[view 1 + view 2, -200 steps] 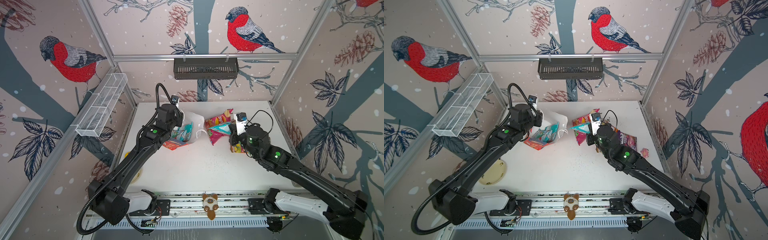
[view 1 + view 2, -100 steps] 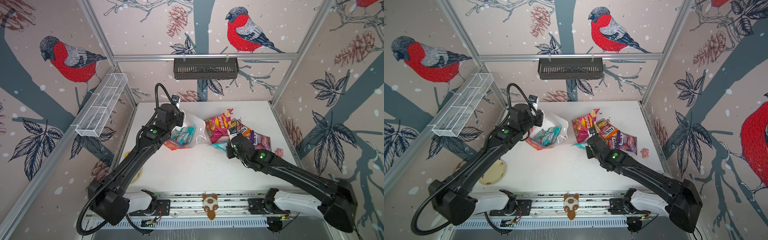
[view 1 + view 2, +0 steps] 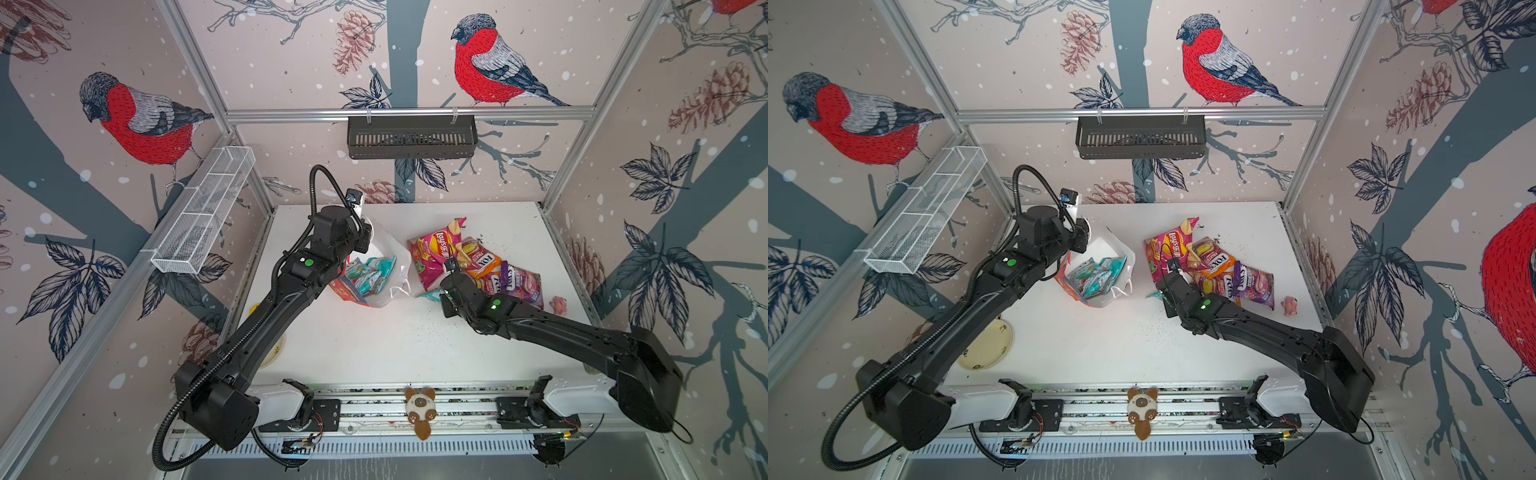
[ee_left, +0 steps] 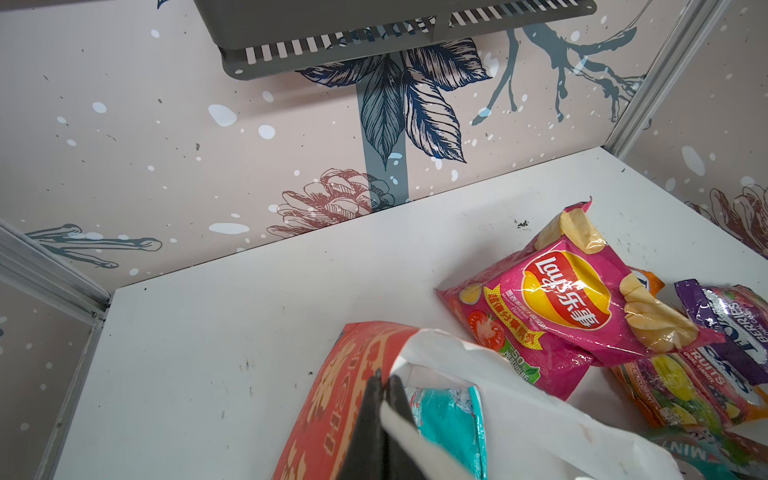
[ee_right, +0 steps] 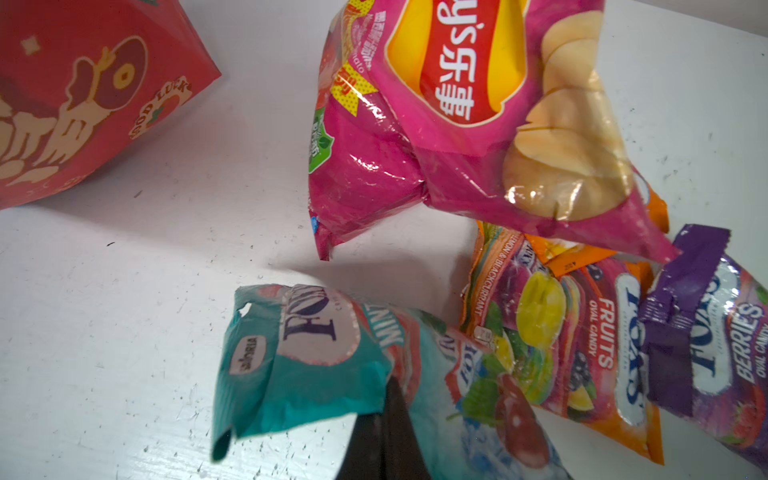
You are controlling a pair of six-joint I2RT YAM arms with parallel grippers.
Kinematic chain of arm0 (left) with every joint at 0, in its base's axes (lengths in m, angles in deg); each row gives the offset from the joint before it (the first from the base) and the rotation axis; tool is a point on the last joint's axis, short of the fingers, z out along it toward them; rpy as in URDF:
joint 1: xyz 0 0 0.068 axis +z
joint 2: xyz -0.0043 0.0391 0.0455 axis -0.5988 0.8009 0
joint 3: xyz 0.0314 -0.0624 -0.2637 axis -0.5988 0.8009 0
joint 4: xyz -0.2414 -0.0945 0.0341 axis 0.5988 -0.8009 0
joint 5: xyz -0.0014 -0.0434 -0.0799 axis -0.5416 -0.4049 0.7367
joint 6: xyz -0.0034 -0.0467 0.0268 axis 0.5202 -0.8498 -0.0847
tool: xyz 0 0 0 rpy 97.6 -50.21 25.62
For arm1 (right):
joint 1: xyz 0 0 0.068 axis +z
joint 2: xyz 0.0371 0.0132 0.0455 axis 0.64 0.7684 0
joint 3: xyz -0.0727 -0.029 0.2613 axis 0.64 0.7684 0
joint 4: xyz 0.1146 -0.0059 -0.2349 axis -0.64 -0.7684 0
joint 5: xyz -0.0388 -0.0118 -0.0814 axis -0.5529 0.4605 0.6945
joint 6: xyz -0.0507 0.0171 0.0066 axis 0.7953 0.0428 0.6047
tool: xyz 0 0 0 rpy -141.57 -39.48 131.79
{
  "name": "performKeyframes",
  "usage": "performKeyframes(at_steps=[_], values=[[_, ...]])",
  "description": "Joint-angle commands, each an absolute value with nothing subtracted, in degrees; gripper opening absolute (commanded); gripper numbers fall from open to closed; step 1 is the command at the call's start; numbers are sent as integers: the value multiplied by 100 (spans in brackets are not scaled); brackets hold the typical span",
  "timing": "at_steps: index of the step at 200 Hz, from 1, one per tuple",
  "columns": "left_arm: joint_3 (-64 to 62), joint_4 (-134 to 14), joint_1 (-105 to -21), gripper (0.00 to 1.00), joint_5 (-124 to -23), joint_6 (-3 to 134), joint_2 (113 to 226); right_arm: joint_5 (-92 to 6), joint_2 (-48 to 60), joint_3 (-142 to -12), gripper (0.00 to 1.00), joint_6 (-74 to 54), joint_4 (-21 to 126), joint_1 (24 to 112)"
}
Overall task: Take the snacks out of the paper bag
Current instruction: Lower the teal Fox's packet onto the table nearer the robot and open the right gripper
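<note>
The red paper bag [image 3: 384,249] lies tipped on the table, its white inside facing up in both top views. My left gripper [image 4: 384,384] is shut on the bag's rim [image 4: 409,347], red outside and white inside. Teal snacks [image 3: 1096,275] still lie inside. My right gripper [image 5: 392,388] is shut on a teal FOX'S packet [image 5: 307,365], low over the table in front of the pile; the same packet [image 3: 430,295] shows beside the wrist. A pink Lay's bag [image 3: 434,253], an orange FOX'S packet [image 3: 484,261] and a purple one [image 3: 521,282] lie out on the table.
A small pink toy [image 3: 557,304] sits right of the pile. A plush cat [image 3: 420,409] rests on the front rail. A yellow plate [image 3: 986,345] lies at the left edge. A black basket [image 3: 411,135] and a white wire basket [image 3: 203,216] hang on the walls.
My right arm has come down and toward the front with the teal packet, from above the pile to just over the table. The left gripper and the bag have barely moved.
</note>
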State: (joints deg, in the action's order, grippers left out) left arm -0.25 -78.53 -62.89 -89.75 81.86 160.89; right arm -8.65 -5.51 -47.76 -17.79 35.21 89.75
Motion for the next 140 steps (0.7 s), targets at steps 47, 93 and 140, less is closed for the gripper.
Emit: performKeyframes(at_steps=[47, 93, 140], values=[[-32, -7328, -6290, 0, -8872, 8327, 16022, -2069, -743, -4479, 0, -2228, 3014, 9234], [-35, -7288, -6282, 0, -8760, 8358, 16066, -2243, -982, -4457, 2, -2476, 2427, 9322], [-1, -7266, -6287, 0, -8712, 8380, 16061, -2880, -820, -4317, 6, -2544, 2304, 9305]])
